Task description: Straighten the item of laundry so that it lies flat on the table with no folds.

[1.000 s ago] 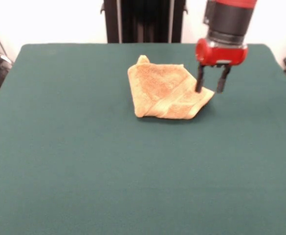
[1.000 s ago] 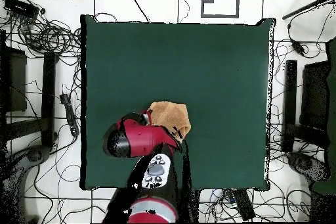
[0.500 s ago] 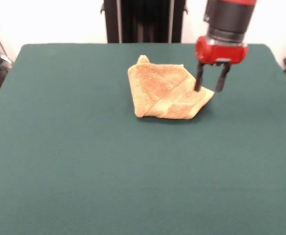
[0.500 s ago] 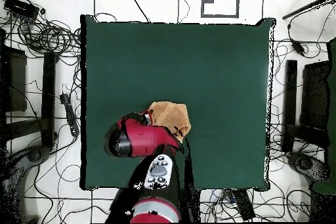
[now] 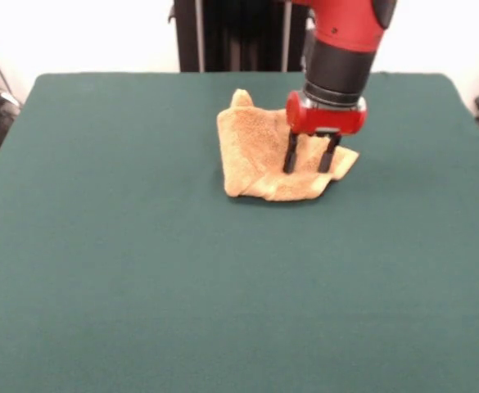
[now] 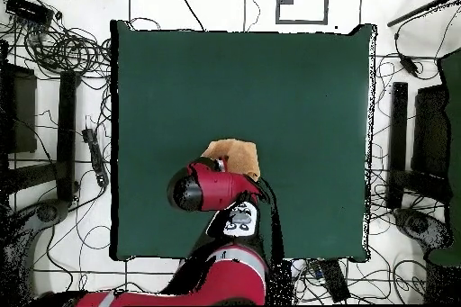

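The item of laundry (image 5: pixel 259 155) is an orange-tan towel, folded over on itself with a raised corner at its far end, lying on the dark green table (image 5: pixel 141 270). My gripper (image 5: pixel 308 166) stands open over the towel's right part, both black fingers (image 5: pixel 290 155) pointing down onto the cloth. In the overhead view the red arm hides the lower left part of the towel (image 6: pixel 236 152); most of it shows, and the fingers are hidden under the wrist.
Cables and equipment lie on the floor around the table (image 6: pixel 243 78) in the overhead view. A black pedestal column (image 5: pixel 239 33) stands behind the table's far edge.
The gripper has moved left from the towel's right corner to over the towel's right part and has come lower. The towel's shape looks the same.
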`<state>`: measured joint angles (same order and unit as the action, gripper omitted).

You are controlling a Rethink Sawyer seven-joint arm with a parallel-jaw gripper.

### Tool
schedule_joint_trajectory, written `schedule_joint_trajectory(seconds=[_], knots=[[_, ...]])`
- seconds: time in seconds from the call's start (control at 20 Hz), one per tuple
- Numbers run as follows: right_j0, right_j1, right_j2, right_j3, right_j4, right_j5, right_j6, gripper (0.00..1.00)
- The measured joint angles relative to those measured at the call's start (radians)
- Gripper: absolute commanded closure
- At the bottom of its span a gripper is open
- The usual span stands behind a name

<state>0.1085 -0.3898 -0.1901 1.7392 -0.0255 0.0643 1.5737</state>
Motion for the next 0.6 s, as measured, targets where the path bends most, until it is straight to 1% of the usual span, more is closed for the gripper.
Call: schedule_joint_trajectory(seconds=[0.25,0.45,0.6], knots=[[0.059,0.014,-0.045,0.002,0.015,-0.042,0.001,0.00],[0.098,0.017,-0.058,0.027,0.065,-0.090,0.010,0.00],[0.109,0.016,-0.058,0.049,0.102,-0.111,0.024,0.00]])
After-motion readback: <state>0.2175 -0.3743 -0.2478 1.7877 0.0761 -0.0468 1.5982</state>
